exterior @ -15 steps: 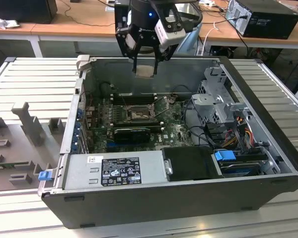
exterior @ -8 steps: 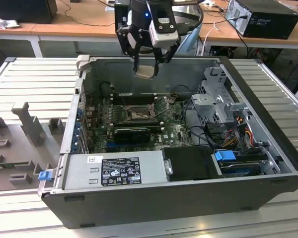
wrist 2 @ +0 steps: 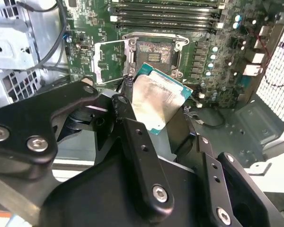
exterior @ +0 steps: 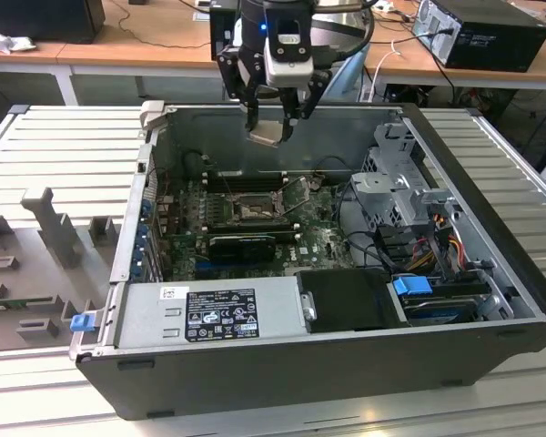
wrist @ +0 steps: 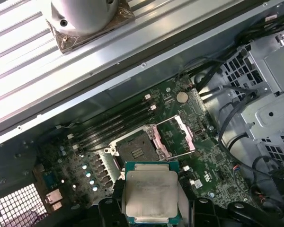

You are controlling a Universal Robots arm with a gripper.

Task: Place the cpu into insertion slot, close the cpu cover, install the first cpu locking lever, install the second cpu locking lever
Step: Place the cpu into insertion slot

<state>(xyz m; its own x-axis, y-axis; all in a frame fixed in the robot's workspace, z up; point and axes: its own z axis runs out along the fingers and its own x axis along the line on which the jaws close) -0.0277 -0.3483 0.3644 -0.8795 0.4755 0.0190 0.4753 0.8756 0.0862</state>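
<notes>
My gripper (exterior: 271, 123) hangs above the open computer case, shut on the cpu (exterior: 267, 134), a pale square chip held by its edges between the fingers. In the second wrist view the cpu (wrist 2: 161, 99) (wrist: 150, 193) sits tilted in front of the fingers, well above the board. The insertion slot (exterior: 253, 211) (wrist 2: 154, 52) (wrist: 136, 150) lies bare below on the green board, its dark centre uncovered. The cpu cover (wrist 2: 109, 59) (wrist: 177, 137) is swung open and lies beside the slot.
A silver power supply (exterior: 209, 314) fills the case's front. A metal drive cage (exterior: 405, 182) with cables stands on the exterior view's right. A black ribbed card (exterior: 241, 246) lies in front of the slot, memory sticks (wrist 2: 165, 19) behind it. A round metal part (wrist: 85, 19) rests outside the case.
</notes>
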